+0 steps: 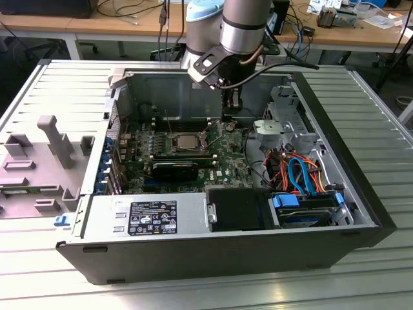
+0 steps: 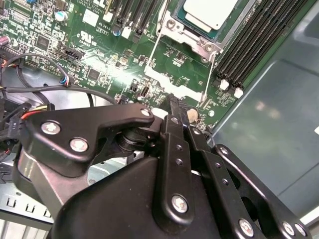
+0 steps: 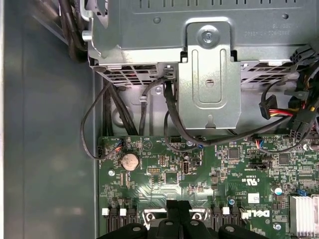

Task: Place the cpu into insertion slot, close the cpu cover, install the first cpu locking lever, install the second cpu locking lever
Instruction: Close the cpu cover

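The cpu (image 1: 186,141) (image 2: 208,11), a small square with a dull silver top, lies in the insertion slot (image 1: 184,154) on the green board. The silver frame of the cpu cover (image 2: 195,41) stands open beside it. Two thin wire levers (image 2: 152,55) (image 2: 209,77) stick out from the socket, off the board. My gripper (image 1: 231,106) (image 2: 174,102) (image 3: 177,211) hangs over the board at the socket's side toward the exterior view's right, apart from the levers, its black fingers shut with nothing between them.
A metal drive cage (image 3: 209,64) and bundled cables (image 1: 297,171) fill the case toward the exterior view's right. Black memory slots (image 2: 254,45) run beside the socket. A coin cell (image 3: 130,160) sits near the gripper. The case wall (image 2: 279,109) rises close by.
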